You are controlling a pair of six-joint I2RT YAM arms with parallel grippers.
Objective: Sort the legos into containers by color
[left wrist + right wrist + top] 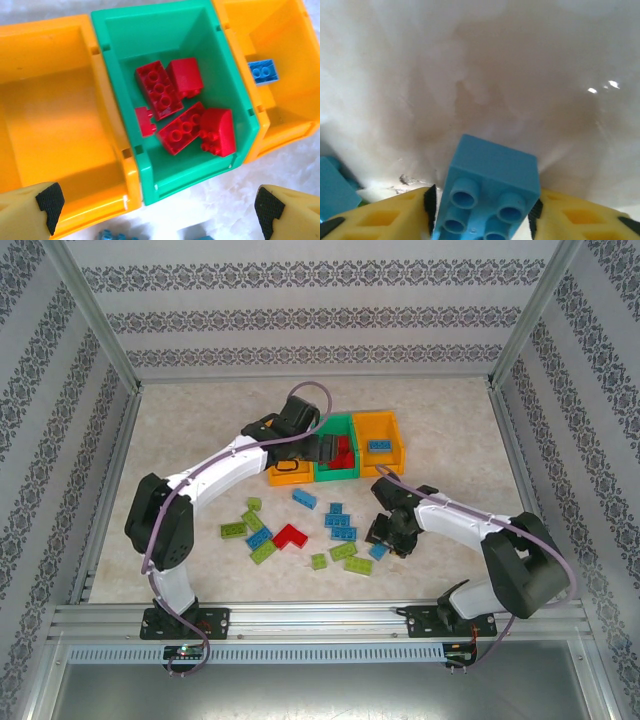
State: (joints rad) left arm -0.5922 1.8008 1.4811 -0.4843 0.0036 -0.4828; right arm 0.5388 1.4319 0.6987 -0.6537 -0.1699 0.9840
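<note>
On the bench (450,440) we see the containers (290,478) in a row, red legos (160,92) in the green middle bin (165,30), left jaws wide apart above it. Nearer us lie loose legos (288,535); right jaws clamp a blue brick (490,170) there.

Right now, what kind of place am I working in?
Probably a purpose-built robot test cell: an aluminium frame encloses the tabletop, patterned wall panels close three sides, and the left arm and right arm are bolted to a rail at the near edge.
</note>
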